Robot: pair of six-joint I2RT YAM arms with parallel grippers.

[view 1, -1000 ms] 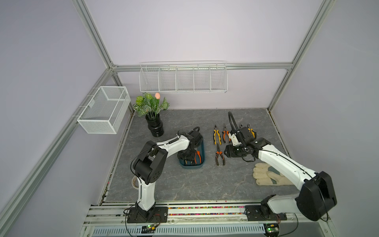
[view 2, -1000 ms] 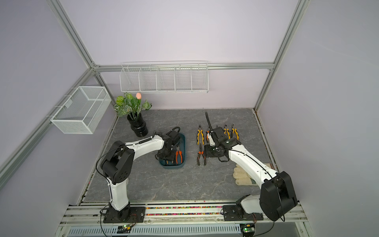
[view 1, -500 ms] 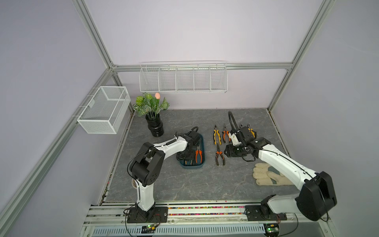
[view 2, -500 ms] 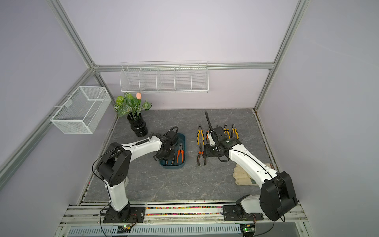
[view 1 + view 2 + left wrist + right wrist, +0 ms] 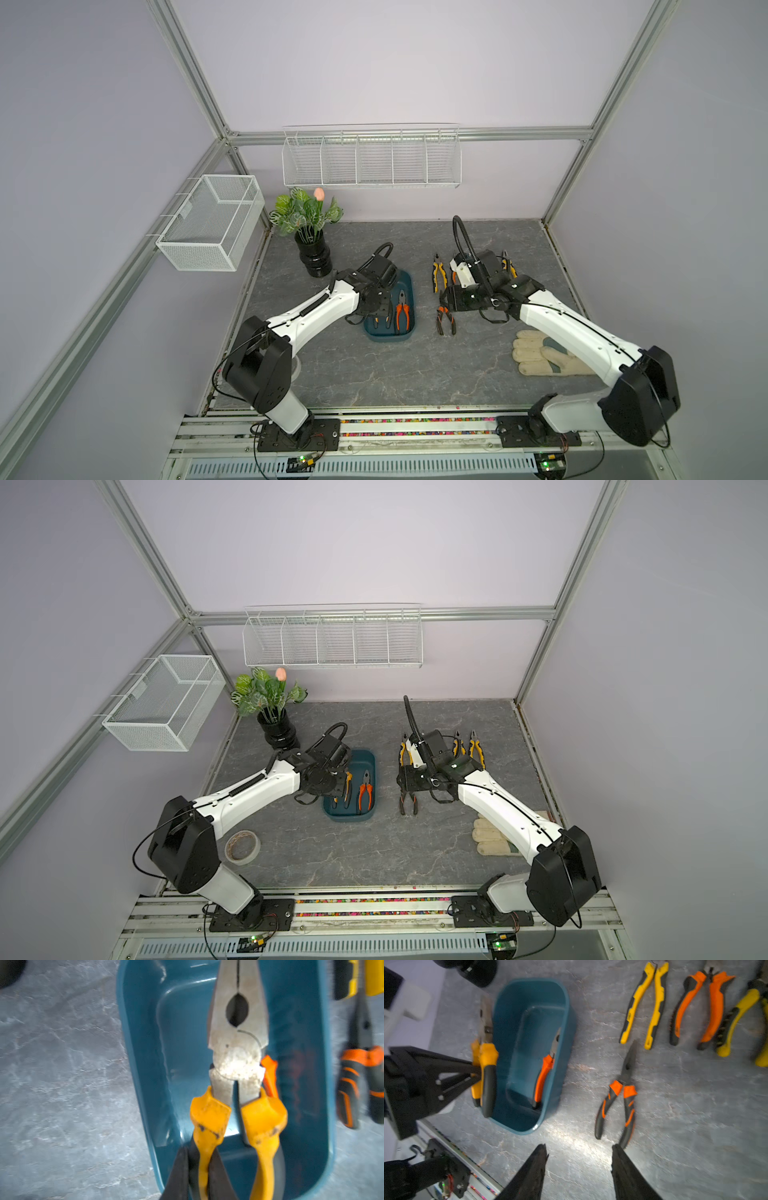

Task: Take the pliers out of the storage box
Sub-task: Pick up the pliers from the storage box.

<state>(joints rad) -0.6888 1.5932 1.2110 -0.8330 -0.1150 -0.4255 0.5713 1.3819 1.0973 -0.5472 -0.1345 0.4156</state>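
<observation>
The pliers with yellow-and-black handles (image 5: pixel 236 1043) hang over the inside of the shallow dark teal plastic storage box (image 5: pixel 141 1064). One handle is clamped in the left gripper (image 5: pixel 475 1074), whose jaws are closed tight on it. Their worn grey steel nose is shut. Inside, along the box's right wall, lie orange-and-black handled pliers (image 5: pixel 402 313). A narrow bare strip of grey stone-look tabletop (image 5: pixel 415 374) separates the box from the laid-out pliers (image 5: pixel 645 1005) to its right; the front stands open. The right gripper (image 5: pixel 579 1157) hovers over that strip, jaws half apart and empty, just beside orange-and-black long-nose pliers (image 5: pixel 618 1101). A pale work glove (image 5: pixel 544 353) lies front right.
</observation>
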